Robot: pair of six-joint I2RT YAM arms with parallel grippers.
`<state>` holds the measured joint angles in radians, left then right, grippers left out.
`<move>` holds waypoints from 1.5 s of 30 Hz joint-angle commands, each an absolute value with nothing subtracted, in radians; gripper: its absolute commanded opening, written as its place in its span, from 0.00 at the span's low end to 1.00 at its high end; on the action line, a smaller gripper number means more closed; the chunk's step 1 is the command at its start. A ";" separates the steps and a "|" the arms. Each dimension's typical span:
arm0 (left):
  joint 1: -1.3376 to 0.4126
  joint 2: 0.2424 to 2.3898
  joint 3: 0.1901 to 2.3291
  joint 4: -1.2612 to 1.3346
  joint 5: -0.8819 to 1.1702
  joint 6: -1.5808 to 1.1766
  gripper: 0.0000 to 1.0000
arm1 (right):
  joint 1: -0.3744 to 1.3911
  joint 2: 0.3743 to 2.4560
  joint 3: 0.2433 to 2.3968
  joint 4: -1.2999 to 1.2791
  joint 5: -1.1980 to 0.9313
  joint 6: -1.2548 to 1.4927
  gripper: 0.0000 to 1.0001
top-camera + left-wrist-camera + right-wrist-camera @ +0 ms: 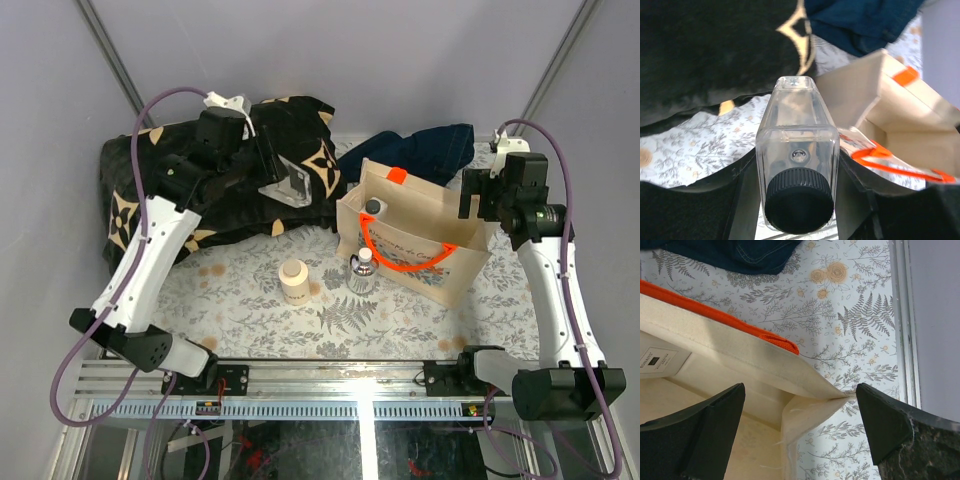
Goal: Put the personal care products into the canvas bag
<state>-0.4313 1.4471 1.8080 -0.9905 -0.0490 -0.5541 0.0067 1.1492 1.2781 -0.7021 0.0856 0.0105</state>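
The left gripper [797, 162] is clamped on the flat sides of the clear bottle [796, 115], low centre in the wrist view. The bottle is smooth, rigid and probably light, so it may swivel. The right gripper [790, 425] gapes wide astride the limp rim of the canvas bag [740, 365]. In the top view the bag sits centre-right with the white bottle [373, 207] inside, and the beige jar [293, 280] and faceted bottle [362, 272] stand just left of it.

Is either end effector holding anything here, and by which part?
The left end effector grips the clear bottle by its body sides, near the dark cap. The right end effector is open, holding nothing.
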 commanded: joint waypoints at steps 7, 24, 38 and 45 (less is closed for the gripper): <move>-0.453 1.412 2.002 -0.623 0.325 -0.415 0.00 | 0.024 1.196 1.285 -0.709 0.034 0.030 1.00; -0.611 1.512 1.927 -0.256 0.567 -0.484 0.00 | 0.026 1.174 1.372 -0.746 0.125 -0.001 1.00; -0.642 1.661 1.908 -0.276 0.494 -0.399 0.00 | 0.026 1.130 1.415 -0.847 0.209 -0.013 1.00; -0.675 1.776 1.938 -0.261 0.522 -0.385 0.00 | 0.026 1.104 1.373 -0.854 0.240 -0.012 1.00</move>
<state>-0.6468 1.7542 1.8771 -0.4580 0.4862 -0.3904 0.0185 1.1355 1.3869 -0.8459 0.1959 -0.0010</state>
